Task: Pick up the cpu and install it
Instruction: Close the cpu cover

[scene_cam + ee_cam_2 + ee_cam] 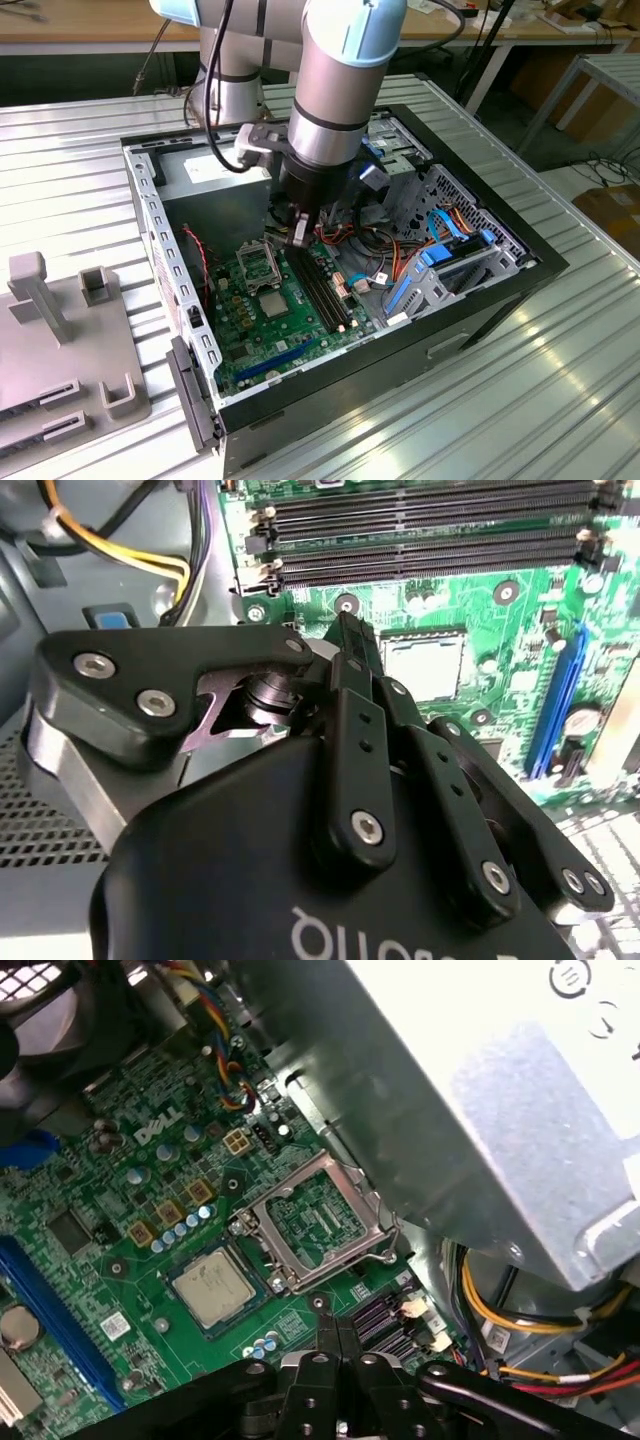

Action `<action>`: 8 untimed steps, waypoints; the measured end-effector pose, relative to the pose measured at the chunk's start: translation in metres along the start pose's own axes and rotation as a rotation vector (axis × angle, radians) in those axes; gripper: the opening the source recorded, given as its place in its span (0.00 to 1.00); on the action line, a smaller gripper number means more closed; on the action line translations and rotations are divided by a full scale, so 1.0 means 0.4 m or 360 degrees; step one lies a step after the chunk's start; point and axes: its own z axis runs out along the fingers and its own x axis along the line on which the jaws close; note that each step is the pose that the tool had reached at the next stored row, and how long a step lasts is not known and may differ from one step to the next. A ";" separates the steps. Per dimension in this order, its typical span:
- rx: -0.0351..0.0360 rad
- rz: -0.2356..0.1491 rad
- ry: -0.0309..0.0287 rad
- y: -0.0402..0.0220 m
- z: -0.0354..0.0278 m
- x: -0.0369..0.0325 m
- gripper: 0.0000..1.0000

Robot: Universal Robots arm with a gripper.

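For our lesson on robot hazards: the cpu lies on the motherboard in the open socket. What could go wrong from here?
The gripper hangs off to one side of the cpu; a misaligned grasp could scrape the motherboard. The open socket frame sits close beside the cpu, so the gripper might catch it.

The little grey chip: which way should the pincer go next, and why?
Probably sideways, to hang right over the chip. The pincer is empty and off to one side of it, and the socket stands open with the chip in it.
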 end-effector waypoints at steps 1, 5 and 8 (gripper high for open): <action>0.0000 -0.0008 0.00000 0.001 0.000 -0.002 0.11; 0.0001 -0.0020 0.00003 0.005 0.000 -0.012 0.11; 0.0001 -0.0027 0.00004 0.007 0.001 -0.018 0.11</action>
